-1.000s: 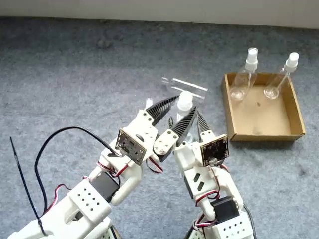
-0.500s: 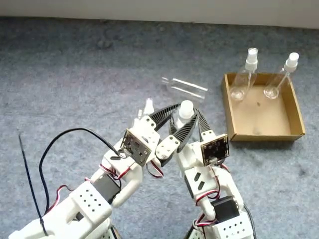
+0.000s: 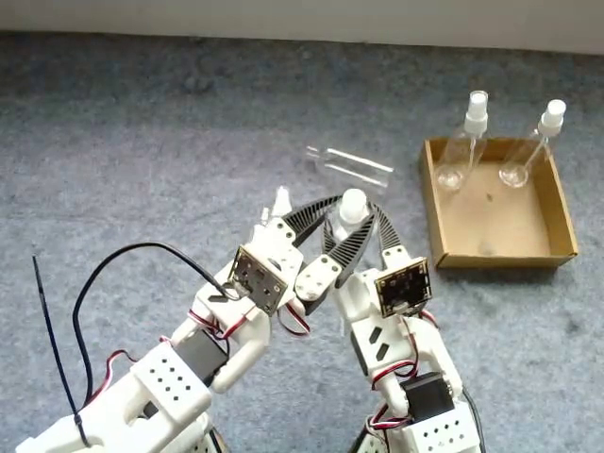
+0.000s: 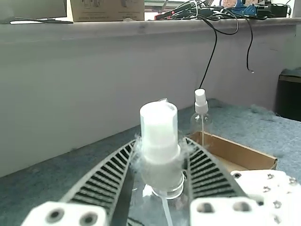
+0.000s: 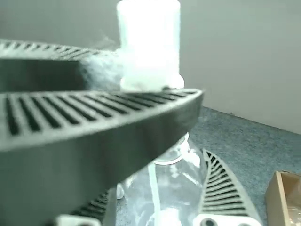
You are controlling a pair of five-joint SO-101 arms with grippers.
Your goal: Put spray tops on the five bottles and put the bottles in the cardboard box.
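A fuzzy grey carpet-like covering spreads over the table. Behind it rises a plain pale-grey wall topped by a ledge carrying a brown cardboard carton and a tangle of coloured wires (one thin black cable dangles down the wall).

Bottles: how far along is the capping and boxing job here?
Done: two capped bottles stand in the cardboard box. In hand: the left tool grips a spray top on the third bottle, held by the right tool. Remaining: boxing it, then capping the bare bottle lying on the table; what looks like a loose top stands nearby.
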